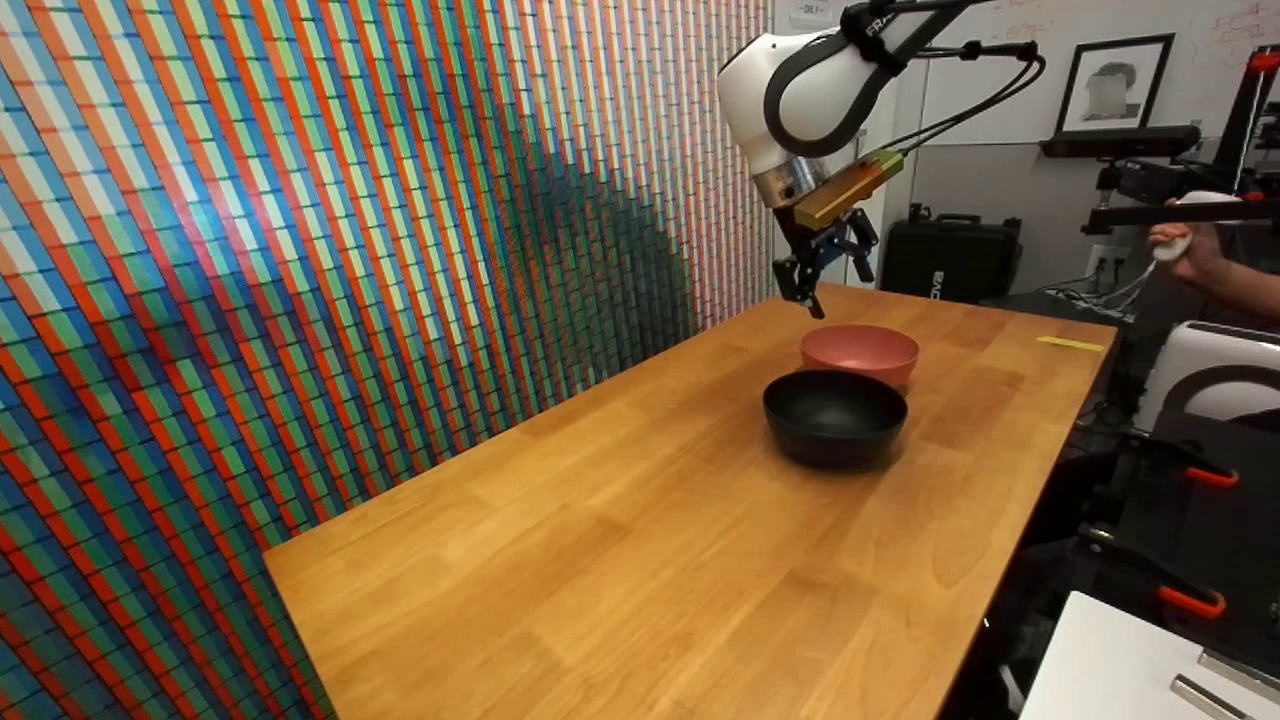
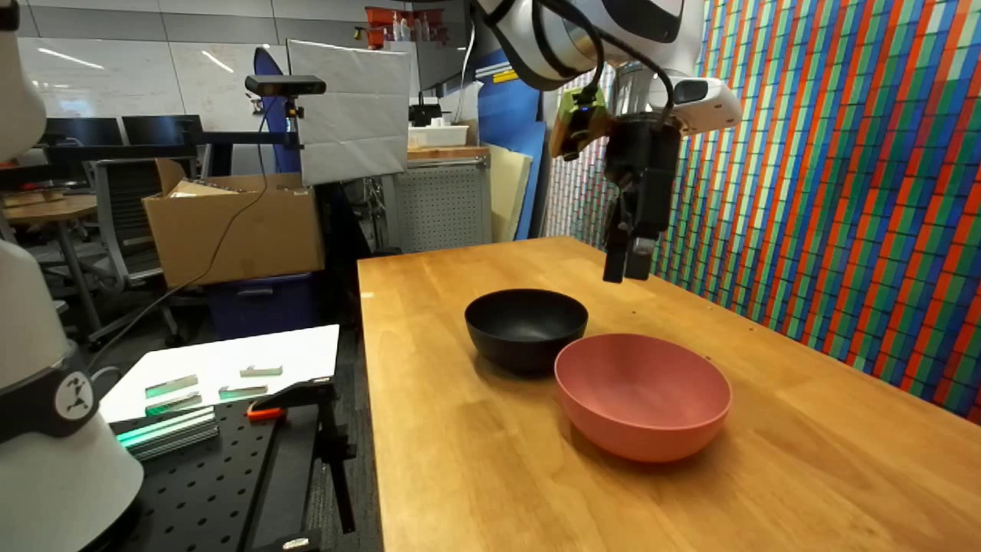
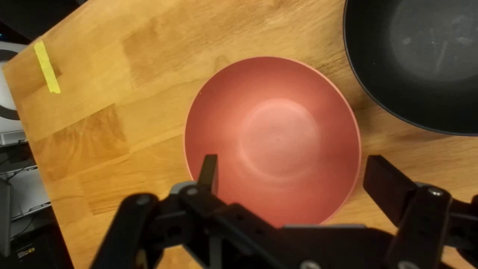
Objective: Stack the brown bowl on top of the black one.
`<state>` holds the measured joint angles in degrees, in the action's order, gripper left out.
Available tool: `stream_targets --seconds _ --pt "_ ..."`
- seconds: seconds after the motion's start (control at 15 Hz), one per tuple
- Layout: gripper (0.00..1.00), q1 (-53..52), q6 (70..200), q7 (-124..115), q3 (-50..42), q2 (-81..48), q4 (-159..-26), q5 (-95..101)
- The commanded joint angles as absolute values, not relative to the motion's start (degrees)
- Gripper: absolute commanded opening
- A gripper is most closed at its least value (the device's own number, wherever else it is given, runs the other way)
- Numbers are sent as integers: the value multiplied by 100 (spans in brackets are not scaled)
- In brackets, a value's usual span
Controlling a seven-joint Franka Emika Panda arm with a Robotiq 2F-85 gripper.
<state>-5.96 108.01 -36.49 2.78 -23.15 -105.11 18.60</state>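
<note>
Two bowls stand upright on the counter, between its long edges: the brown bowl nearer the corner marked with tape, the black bowl just beside it, farther from that corner. Your pincer is spread wide, holding nothing, and hangs clear above the brown bowl; you look to be lining up the grasp. That bowl looks too wide to span, so plan on pinching its rim, one finger inside and one outside. Choose the stretch facing the short edge by the tape: on the black bowl's side the gap looks tight for a finger, and a nudge there could shift your target. Move a little toward that edge, then go down slowly until the fingertips straddle the rim without pressing on the bowl's floor. Close firmly; held at one side, a smooth bowl may swing or slip. Lift above the black bowl's rim, carry away from the taped edge, and centre before lowering; the two look near in width, so an off-centre drop could leave it perched askew. Let go once it settles.
</note>
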Motion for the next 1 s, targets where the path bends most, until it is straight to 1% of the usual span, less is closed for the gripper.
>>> stream_targets --seconds 0.0,0.4,0.73,0.93 --pt "100 -748 10805 -3604 115 -2310 -10503 1796" --pt "100 -885 11397 -4471 -70 -2681 -10724 1843" --pt "100 -1041 12358 -5258 -242 -2725 -11051 1932" --pt "100 -1113 12669 -5514 -292 -2763 -11213 1947"
